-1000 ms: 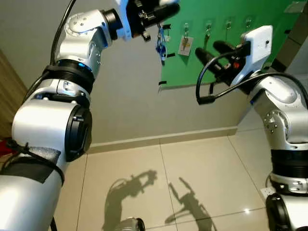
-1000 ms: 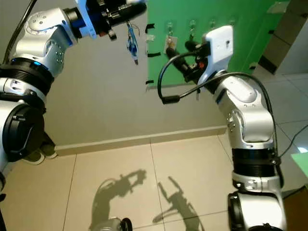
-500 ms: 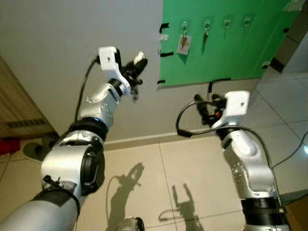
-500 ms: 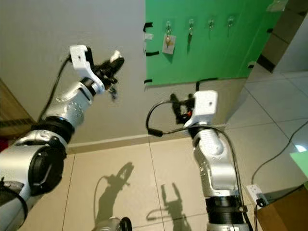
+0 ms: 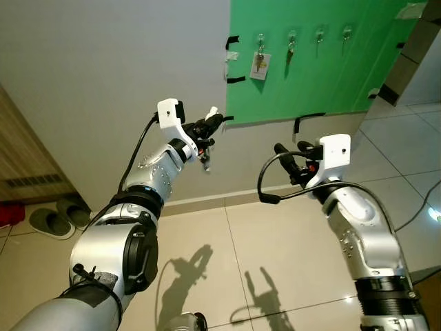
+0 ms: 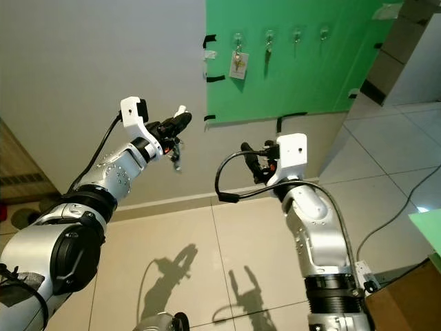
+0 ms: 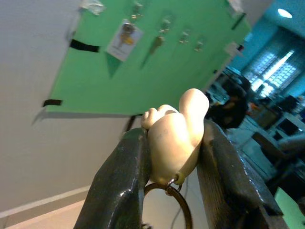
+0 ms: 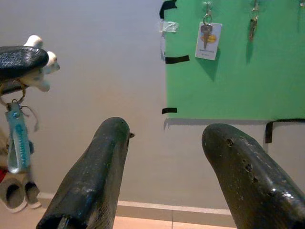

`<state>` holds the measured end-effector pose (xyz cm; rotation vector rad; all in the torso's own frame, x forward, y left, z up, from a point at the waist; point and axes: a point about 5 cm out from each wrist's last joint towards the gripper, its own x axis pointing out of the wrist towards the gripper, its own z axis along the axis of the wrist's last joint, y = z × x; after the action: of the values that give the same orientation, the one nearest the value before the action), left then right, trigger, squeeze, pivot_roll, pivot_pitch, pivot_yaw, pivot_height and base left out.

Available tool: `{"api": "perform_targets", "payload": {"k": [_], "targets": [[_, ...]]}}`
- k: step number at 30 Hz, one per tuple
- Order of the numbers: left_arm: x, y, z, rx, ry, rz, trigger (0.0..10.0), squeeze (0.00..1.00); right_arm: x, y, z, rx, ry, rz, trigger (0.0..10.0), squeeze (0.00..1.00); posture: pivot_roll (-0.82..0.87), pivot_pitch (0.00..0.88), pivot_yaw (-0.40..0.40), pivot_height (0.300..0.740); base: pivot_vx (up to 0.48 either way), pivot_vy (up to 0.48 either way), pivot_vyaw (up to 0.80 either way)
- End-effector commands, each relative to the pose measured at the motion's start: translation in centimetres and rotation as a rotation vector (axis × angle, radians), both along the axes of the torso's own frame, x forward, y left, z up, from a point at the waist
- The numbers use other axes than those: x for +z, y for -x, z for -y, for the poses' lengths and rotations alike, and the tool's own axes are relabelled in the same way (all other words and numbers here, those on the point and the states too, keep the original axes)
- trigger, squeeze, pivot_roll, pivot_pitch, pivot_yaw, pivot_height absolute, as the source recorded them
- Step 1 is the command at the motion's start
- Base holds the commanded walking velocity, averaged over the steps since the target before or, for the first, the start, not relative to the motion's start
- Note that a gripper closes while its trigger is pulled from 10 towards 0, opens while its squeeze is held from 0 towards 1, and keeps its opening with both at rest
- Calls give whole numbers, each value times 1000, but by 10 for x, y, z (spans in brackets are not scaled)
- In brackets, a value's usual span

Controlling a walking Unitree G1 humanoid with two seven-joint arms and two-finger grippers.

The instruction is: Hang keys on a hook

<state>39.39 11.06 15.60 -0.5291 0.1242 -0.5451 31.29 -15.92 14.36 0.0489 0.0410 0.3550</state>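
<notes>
Left gripper (image 5: 212, 124) fingers (image 7: 119, 186) clamp a cream figurine charm (image 7: 175, 136) (keyring below it) with the keys (image 8: 14, 140) dangling, well short of the green board (image 5: 324, 62) and its hooks (image 5: 293, 33); right gripper (image 8: 164, 157) fingers spread wide, holding nothing.

Keys (image 8: 14, 138): cream figurine charm (image 7: 174, 138), pale teal-blue strap. Board (image 5: 324, 76): bright green, black tape at edges. Tag (image 5: 259, 65) on hook: white, yellow mark. Wall (image 5: 103, 69): grey-white. Floor (image 5: 275, 248): beige tile. Left gripper (image 5: 212, 124), right gripper (image 5: 284, 153): black fingers, silver arms. Slippers (image 5: 58, 217): grey.
</notes>
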Motion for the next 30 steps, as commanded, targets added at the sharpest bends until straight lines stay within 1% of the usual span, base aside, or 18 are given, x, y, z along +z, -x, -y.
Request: {"api": "perform_targets", "payload": {"k": [1,5,9,10,11,16,19,22,24,25,27,29,30], "targets": [[11,-2,2,-33,-5,42,10000,0,5,-2,-2,54,-18,-7,10000,0,-79,0,110,740,0,0,0],[14,-1,10,-82,-8,59,10000,0,16,-4,-5,160,-20,-7,10000,0,-80,0,106,740,0,0,0],[15,0,14,-103,-3,63,10000,0,18,-5,-6,195,-17,-7,10000,0,-81,0,104,740,0,0,0],[15,1,20,-133,5,63,10000,0,20,-7,-9,235,-10,-14,10000,0,-79,0,104,740,0,0,0],[16,1,22,-147,9,63,10000,0,21,-7,-10,252,-3,-17,10000,0,-79,0,104,740,0,0,0],[16,2,26,-175,3,70,10000,0,24,-8,-12,292,4,-18,10000,0,-78,0,104,740,0,0,0],[17,3,28,-187,3,75,10000,0,25,-9,-14,342,12,-30,10000,0,-76,0,104,740,0,0,0],[19,3,29,-196,10,79,10000,0,26,-9,-15,358,13,-34,10000,0,-75,0,105,740,0,0,0],[22,4,33,-256,28,95,10000,0,25,-8,-18,399,13,-50,10000,0,-73,0,103,740,0,0,0],[22,4,33,-256,28,95,10000,0,25,-8,-18,399,13,-50,10000,0,-73,0,103,740,0,0,0],[27,7,36,-325,40,119,10000,0,24,-9,-19,423,11,-64,10000,0,-68,0,98,740,0,0,0],[28,7,37,-346,47,126,10000,0,24,-9,-19,426,10,-66,10000,0,-68,0,97,740,0,0,0],[31,9,38,-393,54,142,10000,0,24,-9,-19,429,6,-68,10000,0,-66,0,92,740,0,0,0]]}}
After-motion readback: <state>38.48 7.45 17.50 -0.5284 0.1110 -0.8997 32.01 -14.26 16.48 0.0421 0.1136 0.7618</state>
